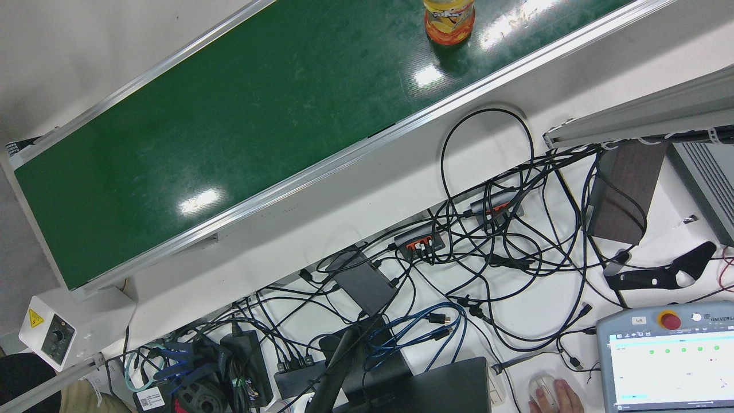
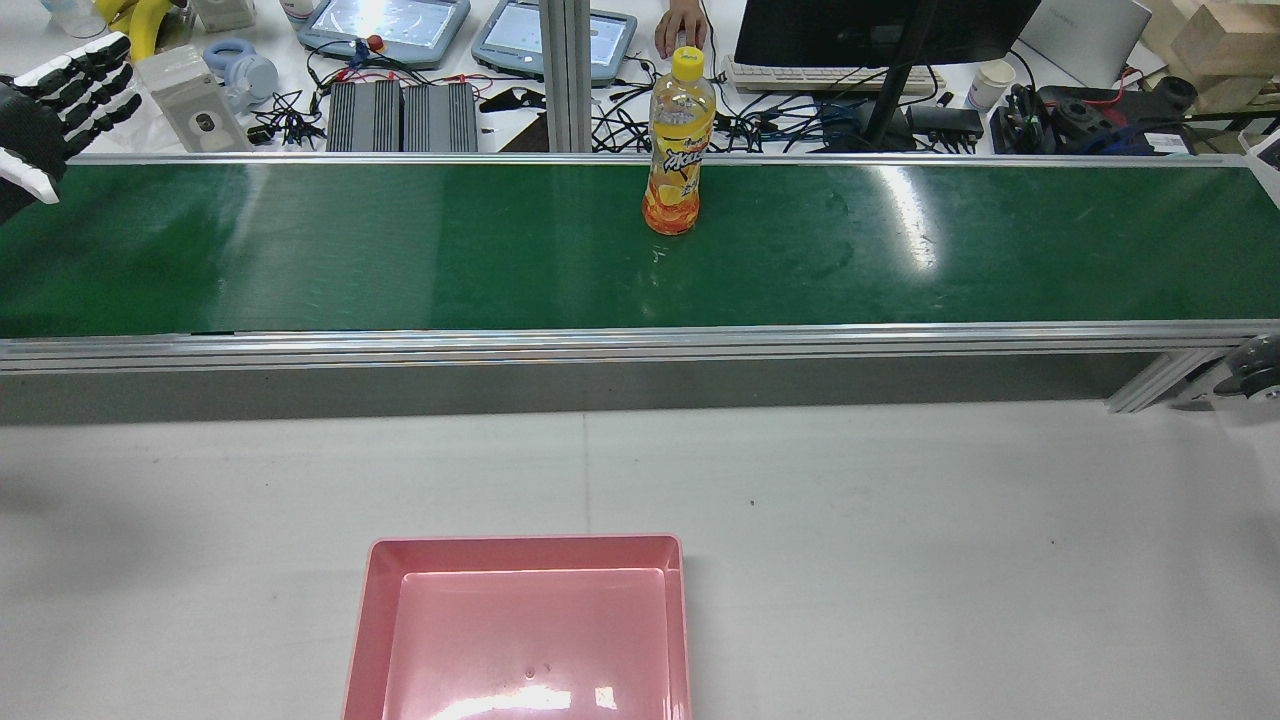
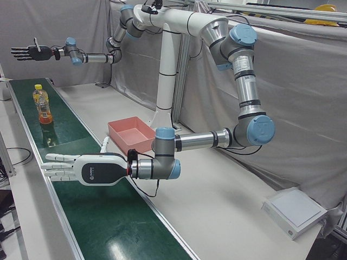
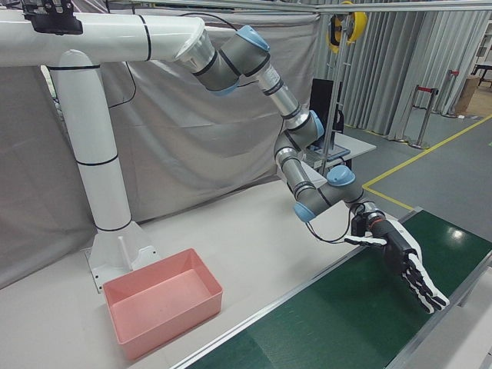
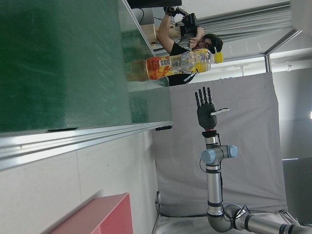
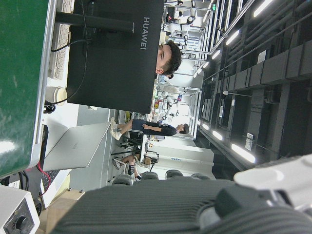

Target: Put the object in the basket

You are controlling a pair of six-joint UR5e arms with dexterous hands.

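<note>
Pink and shallow, the basket [image 2: 520, 543] sits nearest in the rear view, on the white table [image 2: 900, 520] between the robot and the conveyor. It holds nothing, and its near edge is cut off by the frame. It is probably parked there so either arm can swing back to it.

Beyond it runs the green belt [image 2: 400, 250]. The bottle [image 2: 678, 150] of orange drink stands upright on the belt's far half, about midway along, well apart from the basket and touched by nothing.

The left hand [image 3: 81, 169] hovers low over the belt with its fingers stretched flat and apart, gripping nothing. It points across the belt, seemingly waiting. The right hand [image 4: 400, 257] is likewise splayed and empty at the opposite end, outside the rear view.

Whether the belt is running I cannot tell. Past it lie cables and a monitor [image 2: 880, 30] — the front view clips the bottle's cap.
</note>
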